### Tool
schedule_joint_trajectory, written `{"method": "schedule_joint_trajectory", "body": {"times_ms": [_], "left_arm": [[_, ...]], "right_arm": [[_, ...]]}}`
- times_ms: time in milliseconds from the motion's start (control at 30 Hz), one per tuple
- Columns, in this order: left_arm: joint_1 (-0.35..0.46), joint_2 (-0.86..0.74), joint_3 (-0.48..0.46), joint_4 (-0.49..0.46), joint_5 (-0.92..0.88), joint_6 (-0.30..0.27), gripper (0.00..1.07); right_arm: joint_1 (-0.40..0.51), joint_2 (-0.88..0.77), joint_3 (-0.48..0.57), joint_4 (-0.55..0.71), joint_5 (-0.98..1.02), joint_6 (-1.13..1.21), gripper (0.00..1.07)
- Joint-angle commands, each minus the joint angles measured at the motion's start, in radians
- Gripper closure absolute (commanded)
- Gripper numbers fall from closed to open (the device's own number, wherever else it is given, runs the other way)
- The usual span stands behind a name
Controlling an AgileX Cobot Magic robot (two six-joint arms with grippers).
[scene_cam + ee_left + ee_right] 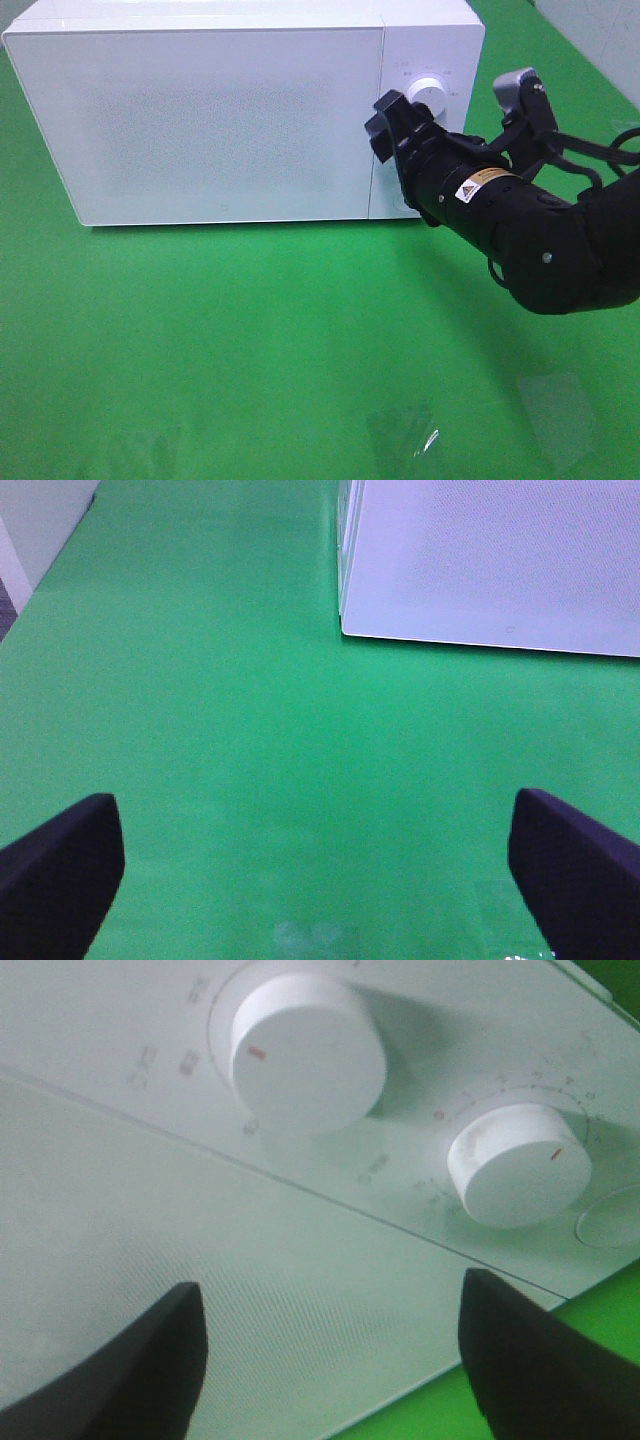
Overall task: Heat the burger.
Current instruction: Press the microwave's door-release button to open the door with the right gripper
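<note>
The burger is out of view. A white microwave [200, 110] stands at the back of the green table with its door shut. My right gripper [386, 126] hovers close in front of the door's right edge, beside the control panel. In the right wrist view this gripper [330, 1360] is open, its dark fingers [130, 1360] spread with nothing between them, facing the door [200, 1230] below two white knobs [308, 1055] [518, 1165]. My left gripper [315, 870] is open and empty over bare green cloth, with the microwave's left corner [500, 560] ahead.
A round button [612, 1217] sits beside the lower knob. Shiny clear patches [400, 432] [560, 405] lie flat on the green cloth near the front. The table's left edge [20, 570] meets a pale wall.
</note>
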Motion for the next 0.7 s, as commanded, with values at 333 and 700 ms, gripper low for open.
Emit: {"method": "schedule_joint_trajectory", "body": {"times_ms": [333, 700], "left_arm": [[0.001, -0.017, 0.000, -0.005, -0.013, -0.004, 0.07], [0.001, -0.017, 0.000, -0.005, -0.013, -0.004, 0.07]], "right_arm": [[-0.002, -0.272, 0.002, -0.062, 0.503, -0.670, 0.39], [-0.002, -0.520, 0.000, -0.264, 0.859, -0.780, 0.25]]}}
